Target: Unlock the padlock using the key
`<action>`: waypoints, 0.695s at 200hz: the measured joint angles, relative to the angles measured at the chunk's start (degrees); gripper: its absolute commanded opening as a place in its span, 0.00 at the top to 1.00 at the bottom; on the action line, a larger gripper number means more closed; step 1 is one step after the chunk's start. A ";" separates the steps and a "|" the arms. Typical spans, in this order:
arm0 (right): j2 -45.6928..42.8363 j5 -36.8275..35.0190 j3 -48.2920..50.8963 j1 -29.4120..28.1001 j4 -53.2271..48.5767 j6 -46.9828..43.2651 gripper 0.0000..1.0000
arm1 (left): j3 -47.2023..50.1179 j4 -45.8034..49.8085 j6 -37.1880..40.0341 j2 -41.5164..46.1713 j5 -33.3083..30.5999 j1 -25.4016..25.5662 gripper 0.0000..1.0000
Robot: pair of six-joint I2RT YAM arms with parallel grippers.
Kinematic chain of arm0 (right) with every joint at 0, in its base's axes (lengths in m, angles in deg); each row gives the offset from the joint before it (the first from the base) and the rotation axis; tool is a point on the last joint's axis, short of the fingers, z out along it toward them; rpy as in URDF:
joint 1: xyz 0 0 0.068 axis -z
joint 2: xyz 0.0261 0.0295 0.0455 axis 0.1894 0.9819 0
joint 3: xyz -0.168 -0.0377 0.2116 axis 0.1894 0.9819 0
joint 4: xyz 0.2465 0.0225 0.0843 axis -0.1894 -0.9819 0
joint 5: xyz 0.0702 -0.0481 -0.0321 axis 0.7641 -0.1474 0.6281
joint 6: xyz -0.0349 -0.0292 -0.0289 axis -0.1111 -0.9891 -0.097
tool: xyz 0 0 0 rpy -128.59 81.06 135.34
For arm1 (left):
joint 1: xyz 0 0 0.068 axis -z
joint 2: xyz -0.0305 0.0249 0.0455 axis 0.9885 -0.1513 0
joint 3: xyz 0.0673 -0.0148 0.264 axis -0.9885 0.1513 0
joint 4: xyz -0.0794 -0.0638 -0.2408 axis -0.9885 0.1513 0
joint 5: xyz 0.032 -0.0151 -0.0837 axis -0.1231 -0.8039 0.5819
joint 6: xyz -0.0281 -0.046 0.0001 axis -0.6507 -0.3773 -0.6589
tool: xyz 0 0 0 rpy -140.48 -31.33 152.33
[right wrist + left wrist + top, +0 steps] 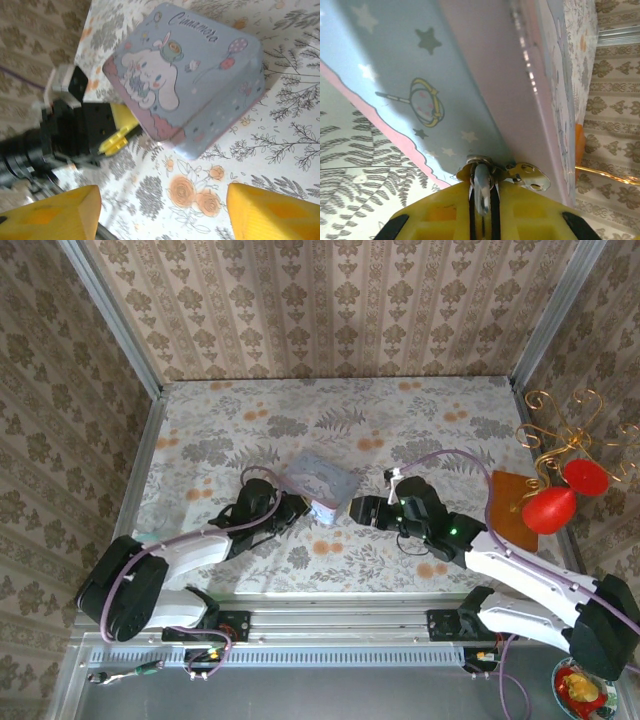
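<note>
Left gripper [296,508] pinched narrow on the padlock [481,192]. Silver shackle shows between the yellow fingers [530,215]; body mostly hidden in the pads. Padlock sits at the hasp [529,176] on the near-left side of the blue tin [322,480], mid table [430,420]. Right gripper [162,202] is wide, nothing in it, just off the tin's near-right corner and pointing at it. Tin sits between the two grippers. Brown board [508,502] and red ornaments [552,508] on gold wire are well off to the right.
</note>
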 measured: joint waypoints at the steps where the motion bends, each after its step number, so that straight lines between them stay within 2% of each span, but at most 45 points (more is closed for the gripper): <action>1: 0.04 -0.20 0.00 -0.31 -0.07 -0.46 0.29 | -0.02 0.11 0.07 0.04 0.00 -0.02 1.00; 49: 7.04 -4.28 -1.27 -11.08 3.13 -15.02 0.31 | -1.11 5.55 1.75 3.13 -0.26 0.39 1.00; 92: 16.92 -6.62 -4.76 -16.35 9.55 -23.61 0.34 | -1.09 8.31 1.88 6.38 -0.68 1.70 1.00; 139: 25.44 -9.79 -6.47 -19.21 14.97 -29.77 0.43 | -1.05 9.68 1.86 8.31 -0.85 2.40 1.00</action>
